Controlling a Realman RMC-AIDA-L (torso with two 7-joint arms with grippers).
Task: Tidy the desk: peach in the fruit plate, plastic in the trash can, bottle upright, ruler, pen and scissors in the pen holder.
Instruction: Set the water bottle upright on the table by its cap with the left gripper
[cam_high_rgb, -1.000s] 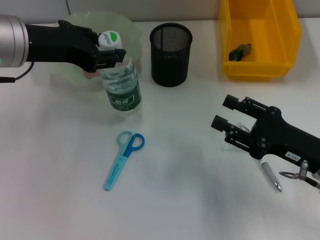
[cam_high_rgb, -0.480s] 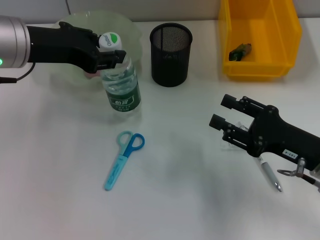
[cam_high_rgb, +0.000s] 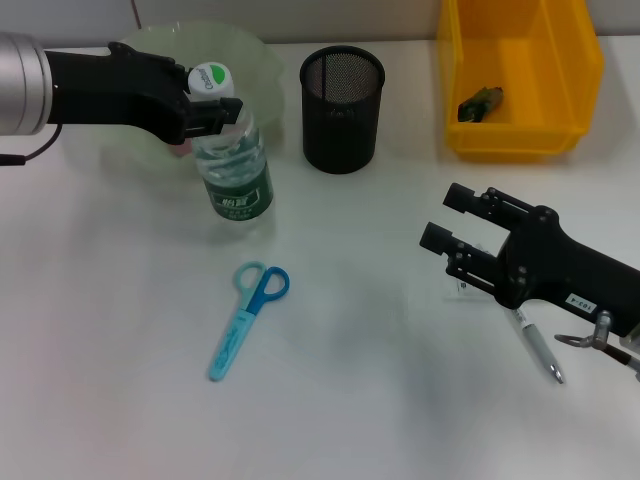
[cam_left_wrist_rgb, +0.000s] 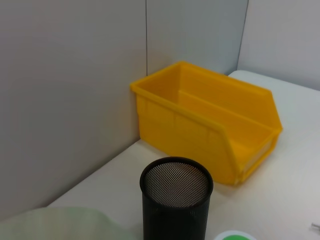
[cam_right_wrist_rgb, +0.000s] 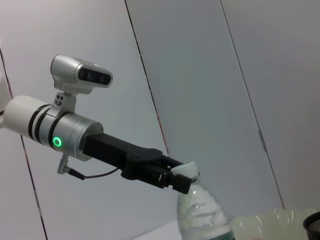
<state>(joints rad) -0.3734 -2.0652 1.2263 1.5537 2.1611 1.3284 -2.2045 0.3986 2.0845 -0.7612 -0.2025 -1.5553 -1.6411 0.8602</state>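
- Currently the left end effector (cam_high_rgb: 213, 108) is clamped on the neck of the bottle (cam_high_rgb: 233, 165), just under its white and green cap (cam_high_rgb: 209, 78); the right wrist view confirms the grip at the neck.
- Bottle position: standing on the bench (cam_high_rgb: 120, 330) directly in front of the fruit plate (cam_high_rgb: 255, 55), near the mesh pen holder (cam_high_rgb: 342, 95). It appears nearly upright, with a slight lean, and its base looks to be on the surface.
- Step in hand, as judged: setting the bottle upright. Bring the neck directly above the base before letting go, then part the fingers slowly and withdraw sideways without dragging the cap.
- Risk: the bottle is light and looks empty, so a small push at release may tip it against the plate rim.
- A pink object, probably the peach (cam_high_rgb: 181, 149), is partly hidden behind the left arm in the plate.
- The right end effector (cam_high_rgb: 448, 220) hovers with fingers apart over a clear plastic piece (cam_high_rgb: 462, 287), holding nothing; the pen (cam_high_rgb: 541, 349) lies just beside it.
- The scissors (cam_high_rgb: 248, 318) lie flat, well apart from the pen holder.
- The yellow bin (cam_high_rgb: 520, 130) contains one small item; whether it is the trash can cannot be confirmed.
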